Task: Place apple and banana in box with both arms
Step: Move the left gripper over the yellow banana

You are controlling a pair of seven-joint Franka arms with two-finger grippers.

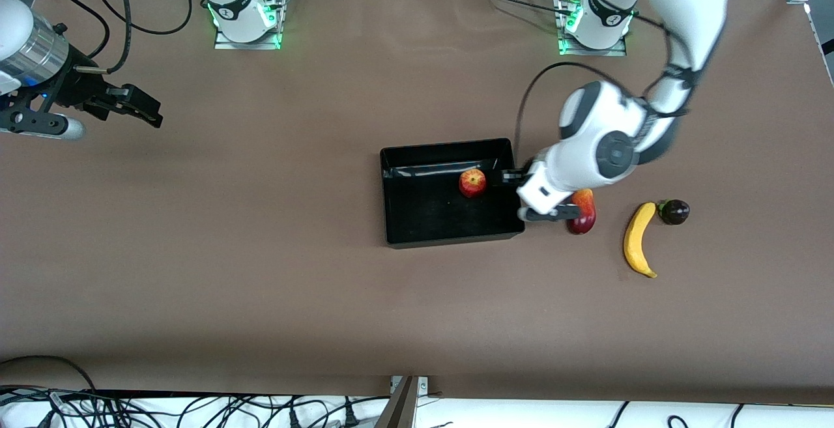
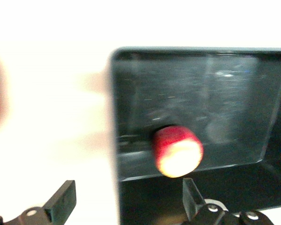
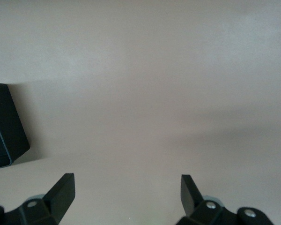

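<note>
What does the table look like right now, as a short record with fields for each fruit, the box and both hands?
apple: in the box, free
banana: on the table, outside the box, toward the left arm's end
left hand: open, empty, over the box's edge
right hand: open, empty, waiting at its own end
other fruit: red-yellow one beside the box; dark one at the banana's tip

The left arm's wrist covers part of a red-yellow fruit (image 1: 584,214) at the box's (image 1: 391,200) three o'clock; the left wrist view shows the apple (image 2: 178,151) blurred.
</note>
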